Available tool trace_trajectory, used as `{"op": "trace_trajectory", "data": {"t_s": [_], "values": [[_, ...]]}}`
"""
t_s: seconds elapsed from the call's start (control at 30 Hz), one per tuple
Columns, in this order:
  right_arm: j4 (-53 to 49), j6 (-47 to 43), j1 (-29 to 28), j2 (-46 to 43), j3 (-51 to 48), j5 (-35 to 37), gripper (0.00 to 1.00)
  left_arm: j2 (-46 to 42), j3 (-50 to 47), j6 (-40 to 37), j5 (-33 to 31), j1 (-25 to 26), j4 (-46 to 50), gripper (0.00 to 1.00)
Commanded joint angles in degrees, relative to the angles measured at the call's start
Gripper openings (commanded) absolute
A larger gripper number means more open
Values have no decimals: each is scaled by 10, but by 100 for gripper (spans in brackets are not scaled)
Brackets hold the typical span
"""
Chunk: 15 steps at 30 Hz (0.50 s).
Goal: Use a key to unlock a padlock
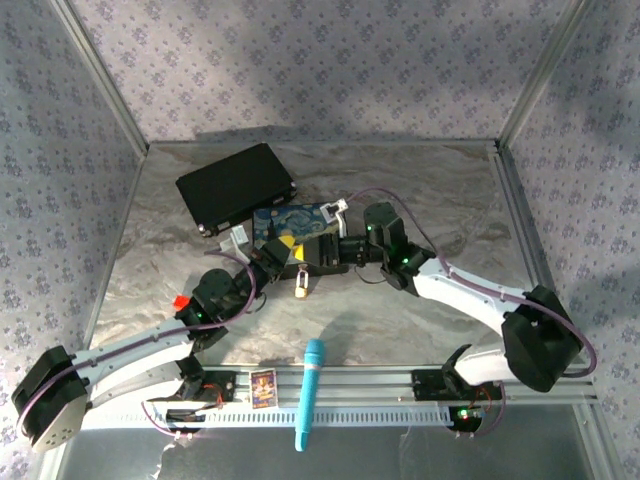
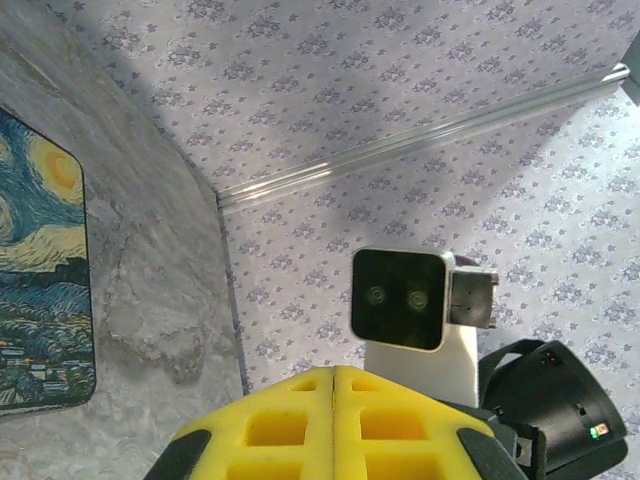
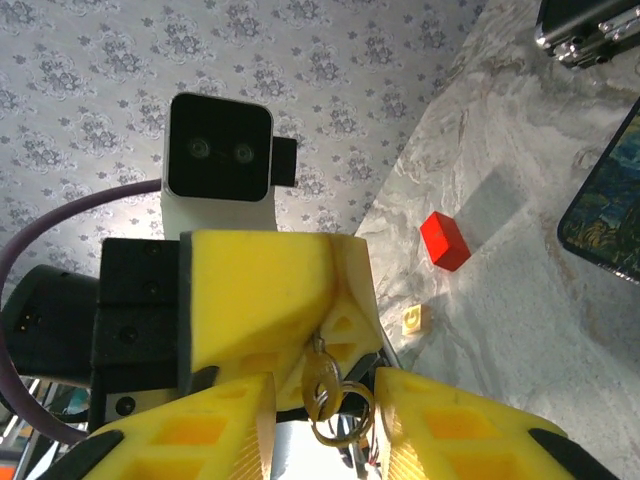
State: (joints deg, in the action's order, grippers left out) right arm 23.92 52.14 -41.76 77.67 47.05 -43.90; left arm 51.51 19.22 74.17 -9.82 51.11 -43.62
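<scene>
Left hand: fully closed. In its own wrist view the two yellow fingers press together along one seam. It sits near the middle of the table, tip to tip with the right hand.
Red piece: on the table beside the left arm, well apart from both hands.
Black case: lies flat toward the far side, just beside the painted box.
Card: small, on the rail at the near edge.
Painted box: blue swirl pattern, flat on the table, just behind the two hands.
Padlock: small brass body pinched at the tip of the left hand's fingers, with silvery rings bunched against it. In the top view the padlock shows just on the near side of where the hands meet.
Pen-like stick: light blue, lying across the rail.
Right hand: partly open — its yellow fingers stand either side of the padlock and rings, gripping nothing. Whether a ring touches one finger cannot be told.
</scene>
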Motion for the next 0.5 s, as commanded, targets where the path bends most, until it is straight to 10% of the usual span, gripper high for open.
{"op": "trace_trajectory", "data": {"t_s": [0.0,0.47], "values": [[37,17,-2,9,0,-14,31,2,18,3,6,-1,-37,0],[60,31,11,-6,-21,-13,4,-3,17,12,5,-6,-14,0]]}}
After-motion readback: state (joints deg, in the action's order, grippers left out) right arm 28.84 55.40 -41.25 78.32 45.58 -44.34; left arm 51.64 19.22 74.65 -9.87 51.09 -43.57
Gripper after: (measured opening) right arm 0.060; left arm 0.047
